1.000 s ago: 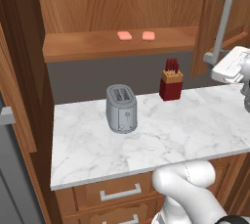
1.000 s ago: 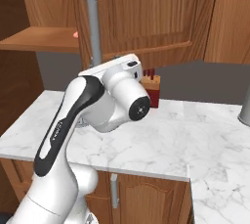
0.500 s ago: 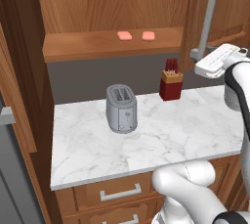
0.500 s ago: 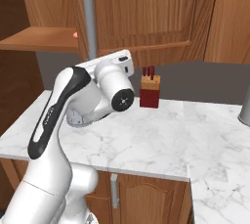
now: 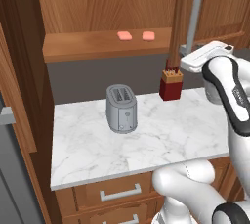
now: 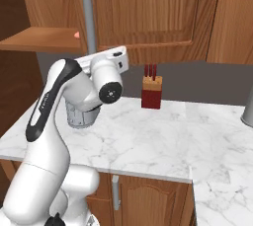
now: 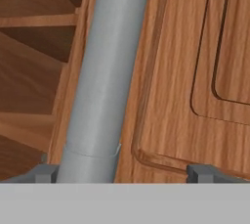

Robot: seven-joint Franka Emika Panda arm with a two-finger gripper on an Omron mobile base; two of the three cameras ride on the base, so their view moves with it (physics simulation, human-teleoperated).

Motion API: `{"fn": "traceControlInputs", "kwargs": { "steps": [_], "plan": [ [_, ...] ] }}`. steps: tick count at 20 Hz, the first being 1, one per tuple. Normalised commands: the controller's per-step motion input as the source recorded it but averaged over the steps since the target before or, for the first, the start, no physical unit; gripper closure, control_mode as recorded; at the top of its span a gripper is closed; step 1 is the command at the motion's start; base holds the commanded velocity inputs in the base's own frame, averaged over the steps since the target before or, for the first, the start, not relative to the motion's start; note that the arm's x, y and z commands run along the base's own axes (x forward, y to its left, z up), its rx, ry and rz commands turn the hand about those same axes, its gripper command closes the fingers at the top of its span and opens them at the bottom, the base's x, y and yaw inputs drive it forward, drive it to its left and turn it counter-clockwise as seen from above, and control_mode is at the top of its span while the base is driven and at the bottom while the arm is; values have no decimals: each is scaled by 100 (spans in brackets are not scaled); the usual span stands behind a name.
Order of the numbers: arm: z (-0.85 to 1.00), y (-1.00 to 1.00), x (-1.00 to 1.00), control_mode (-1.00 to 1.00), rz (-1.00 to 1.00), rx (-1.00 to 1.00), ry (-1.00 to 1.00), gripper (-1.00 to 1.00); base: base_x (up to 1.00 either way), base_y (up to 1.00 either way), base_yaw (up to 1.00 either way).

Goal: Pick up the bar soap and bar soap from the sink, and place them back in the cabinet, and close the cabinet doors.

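Two salmon-pink bar soaps [image 5: 125, 35] [image 5: 148, 35] lie side by side on the plank shelf of the open cabinet [image 5: 97, 47]. The right cabinet door [image 5: 178, 17] shows its broad front face, partly swung in. Its grey bar handle [image 5: 193, 17] [image 7: 100, 81] runs up between my spread fingertips [image 7: 46, 171], closer to the left one. My gripper [image 7: 124, 173] is open around the handle, right against the door panel [image 7: 195, 71]. In the right base view my hand [image 6: 106, 59] sits at the foot of the handle [image 6: 89, 18]. The left door [image 5: 19, 71] hangs open. The sink is out of view.
A grey toaster [image 5: 121, 108] stands on the white marble counter [image 5: 161, 140], and a dark red knife block [image 5: 171, 83] [image 6: 151, 92] sits near the back wall. Wooden drawers [image 5: 119, 193] run below the counter's front edge.
The right door and its handle have swung leftward toward the cabinet opening, and my hand has moved left with the handle.
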Motion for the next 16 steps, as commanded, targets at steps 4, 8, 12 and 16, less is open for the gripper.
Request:
{"fn": "traceControlInputs", "kwargs": {
  "steps": [4, 8, 12, 16],
  "plan": [
    [0, 10, 41, -100, -8, 0, 0, -100, 0, 0, 0],
    [0, 9, 38, -100, -7, 0, 0, -100, 0, 0, 0],
    [0, 9, 36, -100, -7, 0, 0, -100, 0, 0, 0],
    [0, 7, 35, -100, -6, 0, 0, -100, 0, 0, 0]
  ]
}}
